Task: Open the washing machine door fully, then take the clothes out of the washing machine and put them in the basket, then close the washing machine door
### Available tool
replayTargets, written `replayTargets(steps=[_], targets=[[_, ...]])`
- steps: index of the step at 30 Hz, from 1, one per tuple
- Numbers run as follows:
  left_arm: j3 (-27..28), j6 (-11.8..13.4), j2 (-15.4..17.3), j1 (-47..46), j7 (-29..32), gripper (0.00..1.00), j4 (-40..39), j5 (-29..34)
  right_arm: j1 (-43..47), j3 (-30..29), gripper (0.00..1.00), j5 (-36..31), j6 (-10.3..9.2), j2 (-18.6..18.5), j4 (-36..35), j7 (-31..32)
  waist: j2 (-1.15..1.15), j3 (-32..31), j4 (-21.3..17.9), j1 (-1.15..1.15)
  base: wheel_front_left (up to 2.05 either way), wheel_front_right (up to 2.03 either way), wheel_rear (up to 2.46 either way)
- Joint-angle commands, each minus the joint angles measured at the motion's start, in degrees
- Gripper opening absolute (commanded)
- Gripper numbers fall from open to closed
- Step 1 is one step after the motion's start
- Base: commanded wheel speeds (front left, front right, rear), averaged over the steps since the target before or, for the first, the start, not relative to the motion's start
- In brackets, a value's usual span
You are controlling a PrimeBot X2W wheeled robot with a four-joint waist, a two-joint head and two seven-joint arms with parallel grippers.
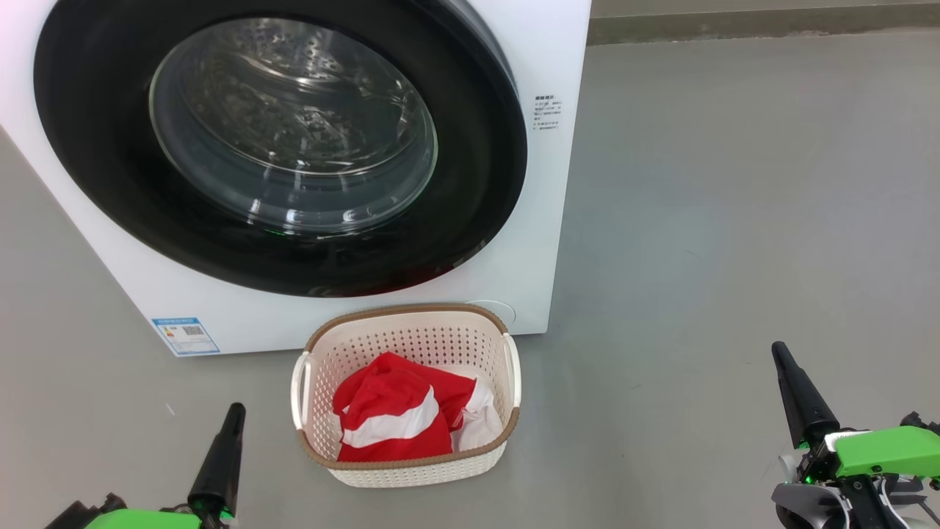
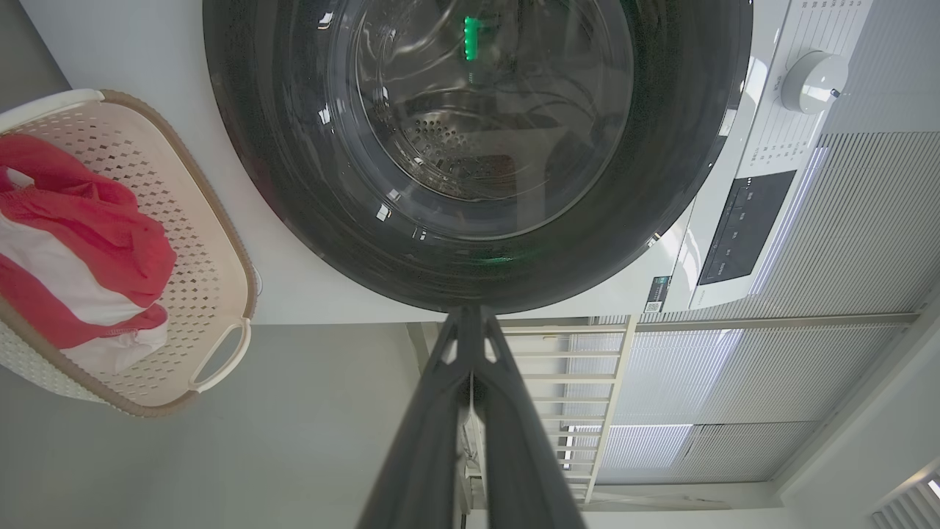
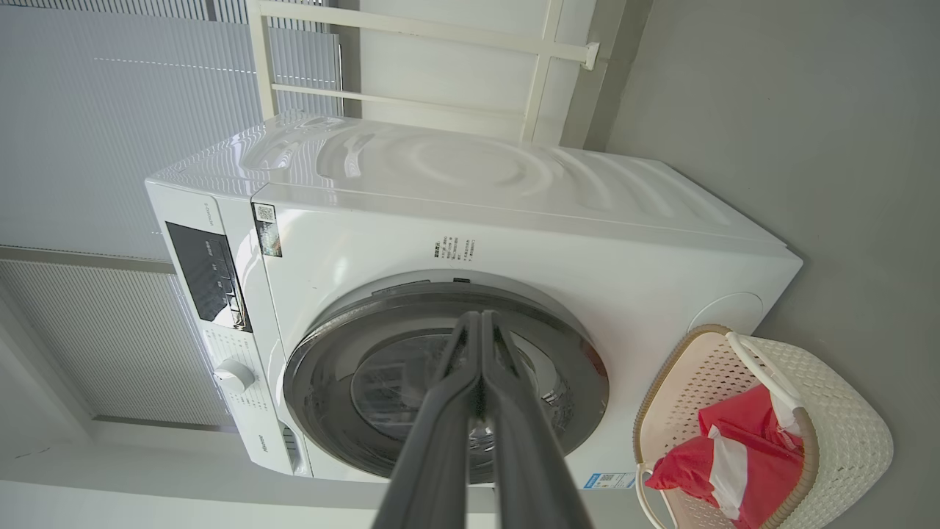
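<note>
Fingers [image 1: 219, 470] of the left gripper [image 1: 234, 408] are seen pressed together at the lower left of the head view, with nothing pinched, pointing up toward the washing machine [image 1: 220, 294]. That big white box is parked at the upper left. The washing machine door [image 1: 294, 132] is shut against its front, and the perforated steel drum [image 1: 279, 66] can be made out through the glass. A small blue label [image 1: 185, 335] is stuck near the lower left corner of the front. In the left wrist view the closed tips line up right at the edge of the door's black rim, but contact can't be judged from there. In the head view the gripper is clearly apart from the machine.

Moving right, the basket [image 1: 411, 342] is set on the grey floor [image 1: 734, 220] just in front of the machine, under the door. It's between the two grippers, nearer the left one and touched by neither. The clothes [image 1: 396, 415] are piled inside it, red with a white stripe.

Over at the lower right, the right gripper [image 1: 779, 351] is found well apart from the basket, fingers squeezed together too, nothing held, with its green housing [image 1: 888, 450] behind. In the right wrist view its closed fingers are aimed at the door, with the basket off to the side.
</note>
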Motion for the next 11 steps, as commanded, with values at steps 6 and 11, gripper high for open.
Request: replayTargets(steps=[6, 11], targets=[[1.9, -0.4, 1.0, -2.2, 0.3, 0.0, -1.2, -0.4, -2.5, 0.9, 0.0, 0.3, 0.05, -0.8, -1.4, 0.4, 0.0, 0.0, 0.0, 0.0, 0.0, 0.0, 0.0], [1.9, -0.4, 1.0, -2.2, 0.3, 0.0, -1.2, -0.4, -2.5, 0.9, 0.0, 0.3, 0.05, -0.8, -1.4, 0.4, 0.0, 0.0, 0.0, 0.0, 0.0, 0.0, 0.0]])
